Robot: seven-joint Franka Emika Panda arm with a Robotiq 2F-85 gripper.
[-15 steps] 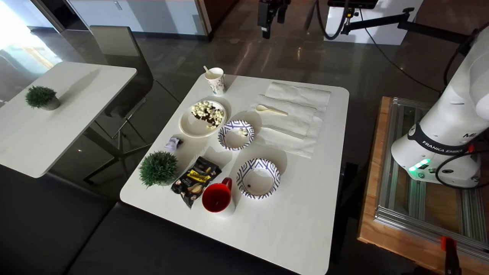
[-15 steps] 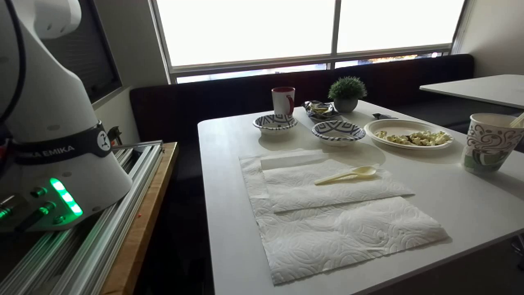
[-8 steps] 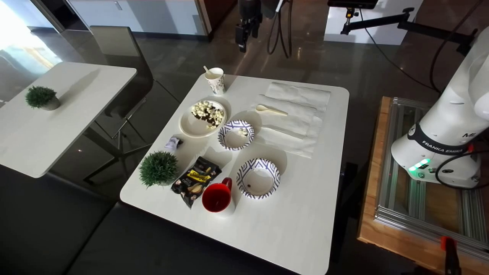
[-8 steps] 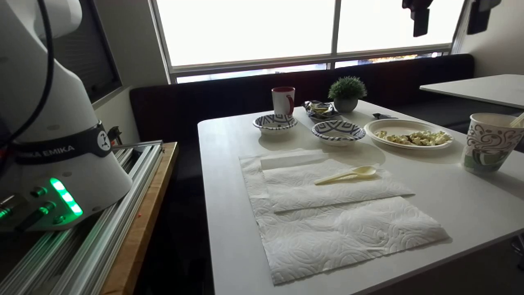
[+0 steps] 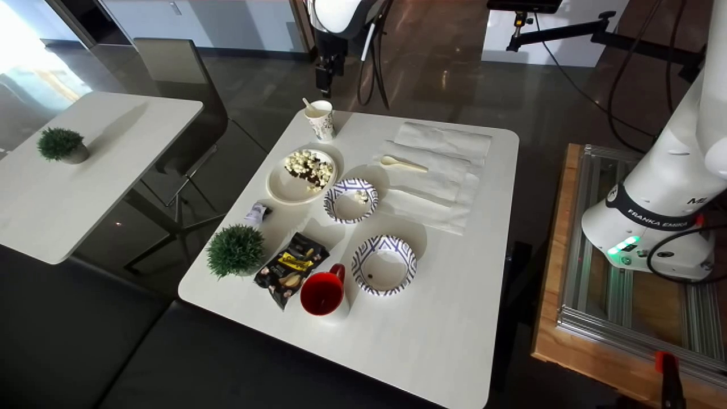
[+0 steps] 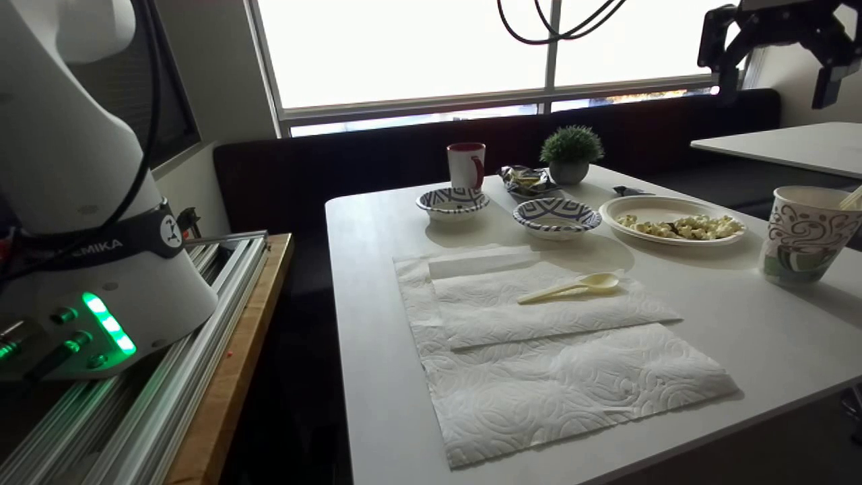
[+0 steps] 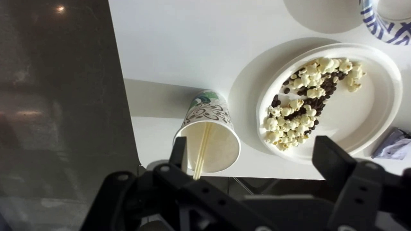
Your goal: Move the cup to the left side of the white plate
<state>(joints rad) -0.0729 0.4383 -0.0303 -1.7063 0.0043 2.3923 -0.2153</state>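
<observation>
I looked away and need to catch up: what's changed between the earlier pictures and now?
In both exterior views, the gripper has come lower and nearer the paper cup, jaws open. Nothing has been taken hold of or let go. The paper cup, the white plate and the red-lined mug stayed where they were.
</observation>
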